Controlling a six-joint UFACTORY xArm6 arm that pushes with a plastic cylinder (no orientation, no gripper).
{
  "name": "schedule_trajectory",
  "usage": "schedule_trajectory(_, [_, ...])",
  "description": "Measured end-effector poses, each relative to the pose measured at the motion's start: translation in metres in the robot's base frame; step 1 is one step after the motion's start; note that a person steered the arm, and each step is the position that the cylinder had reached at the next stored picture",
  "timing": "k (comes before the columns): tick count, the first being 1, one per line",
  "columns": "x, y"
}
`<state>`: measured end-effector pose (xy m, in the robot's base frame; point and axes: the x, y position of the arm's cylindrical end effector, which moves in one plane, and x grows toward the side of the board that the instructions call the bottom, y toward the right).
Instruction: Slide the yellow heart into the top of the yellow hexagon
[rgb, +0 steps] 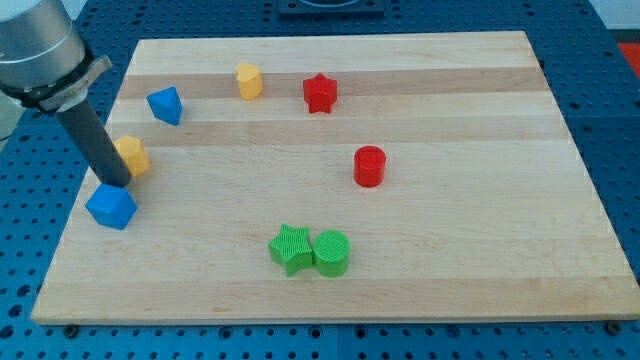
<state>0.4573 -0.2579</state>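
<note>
My tip (118, 185) sits at the view's left side of the wooden tabletop (450, 260), at the lower end of the dark rod that slants down from the grey arm housing in the upper-left corner; there is no claw on this arm, only the rod, so nothing spreads or pinches. The tip lies between two blocks: the yellow hexagon (133, 155) is just beside it, up and to the view's right, partly hidden behind the rod, and the blue cube (110, 206) lies just below it, so close that I cannot tell whether they touch. Further toward the view's top sits a blue block (165, 104) of angular shape, apart from the hexagon. The yellow heart (248, 80) stands near the top edge, well apart from the hexagon, up and to the view's right of it. Just right of the heart is the red star (320, 93), and lower, near the middle, the red cylinder (369, 166). Toward the view's bottom, the green star (291, 248) and the green cylinder (331, 252) sit touching side by side.
</note>
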Motion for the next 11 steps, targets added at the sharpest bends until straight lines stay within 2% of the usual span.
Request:
schedule_trajectory(1, [-0.013, 0.000])
schedule_trajectory(2, [0.004, 0.011])
schedule_trajectory(3, [0.016, 0.067])
schedule_trajectory(6, [-0.088, 0.117])
schedule_trajectory(8, [-0.157, 0.179])
schedule_trajectory(9, [-0.202, 0.176])
schedule_trajectory(10, [-0.231, 0.131])
schedule_trajectory(11, [-0.205, 0.100])
